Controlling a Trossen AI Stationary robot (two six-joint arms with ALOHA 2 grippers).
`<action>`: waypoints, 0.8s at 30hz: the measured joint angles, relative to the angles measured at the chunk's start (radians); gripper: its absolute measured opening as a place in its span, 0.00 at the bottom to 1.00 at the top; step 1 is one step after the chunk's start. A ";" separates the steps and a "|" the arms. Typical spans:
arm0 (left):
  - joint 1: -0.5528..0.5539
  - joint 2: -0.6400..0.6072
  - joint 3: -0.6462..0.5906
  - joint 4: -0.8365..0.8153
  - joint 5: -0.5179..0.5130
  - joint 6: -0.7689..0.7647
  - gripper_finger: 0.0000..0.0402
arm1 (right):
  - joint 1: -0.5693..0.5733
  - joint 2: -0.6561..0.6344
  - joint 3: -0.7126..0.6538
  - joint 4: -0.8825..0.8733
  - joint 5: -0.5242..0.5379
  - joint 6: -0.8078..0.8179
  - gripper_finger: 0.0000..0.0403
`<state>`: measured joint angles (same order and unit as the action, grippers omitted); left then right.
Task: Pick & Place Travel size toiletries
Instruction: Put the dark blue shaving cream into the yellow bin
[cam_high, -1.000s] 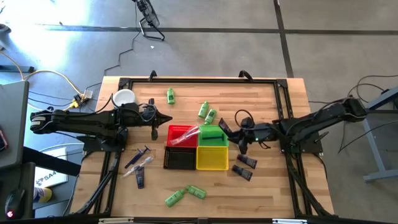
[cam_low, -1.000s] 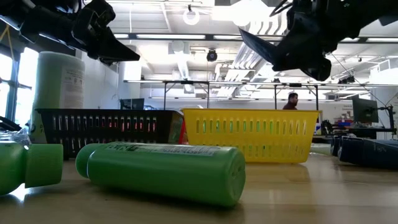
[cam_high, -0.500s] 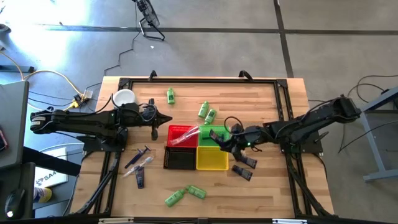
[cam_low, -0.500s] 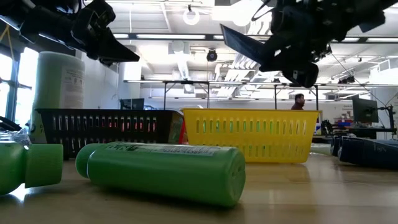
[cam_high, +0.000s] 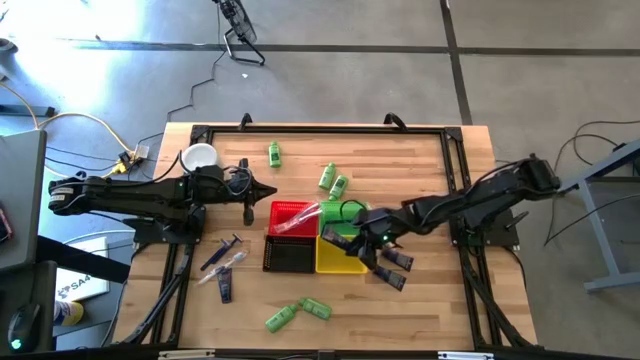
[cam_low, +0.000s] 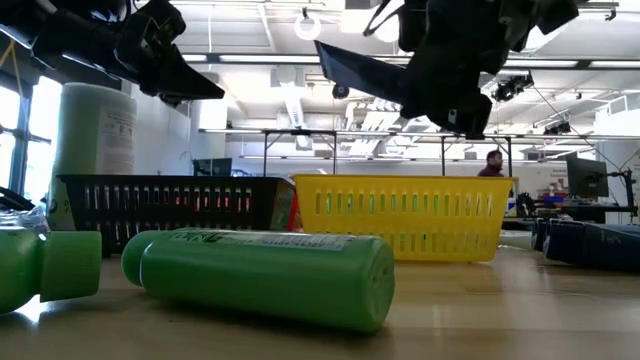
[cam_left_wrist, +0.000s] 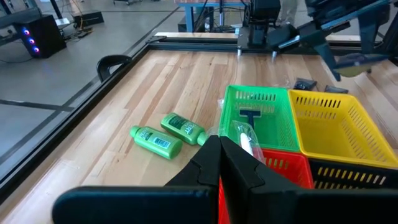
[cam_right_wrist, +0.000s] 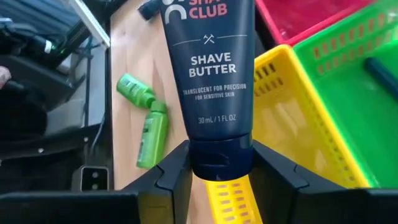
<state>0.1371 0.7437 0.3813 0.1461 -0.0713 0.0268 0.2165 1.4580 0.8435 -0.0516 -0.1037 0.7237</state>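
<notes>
The right gripper (cam_high: 345, 243), clamped on the cap of a dark blue plastic shave-butter tube (cam_right_wrist: 208, 68), has swung in from the table's right side to hang over the yellow slotted plastic basket (cam_high: 337, 262), so release looks near. The left gripper (cam_high: 262, 192), pinched shut and empty, waits beside the red basket (cam_high: 285, 211).

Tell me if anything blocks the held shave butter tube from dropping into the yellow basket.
Nothing visible does. The right pincer grips the shave butter tube by its cap above the yellow basket, whose inside shows bare in the right wrist view. The neighbouring green basket already holds items, but it stands beside it.
</notes>
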 joint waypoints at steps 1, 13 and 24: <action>0.000 0.000 0.000 0.000 0.000 -0.003 0.00 | 0.004 0.010 0.012 -0.017 -0.006 -0.007 0.31; 0.000 0.000 0.000 -0.024 -0.003 -0.008 0.00 | 0.049 0.113 0.050 -0.082 0.000 0.000 0.31; 0.000 0.000 0.000 -0.051 -0.002 -0.009 0.00 | 0.072 0.122 0.050 -0.178 0.042 0.016 0.31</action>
<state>0.1374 0.7437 0.3813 0.0950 -0.0734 0.0177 0.2882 1.5795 0.8936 -0.2298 -0.0616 0.7401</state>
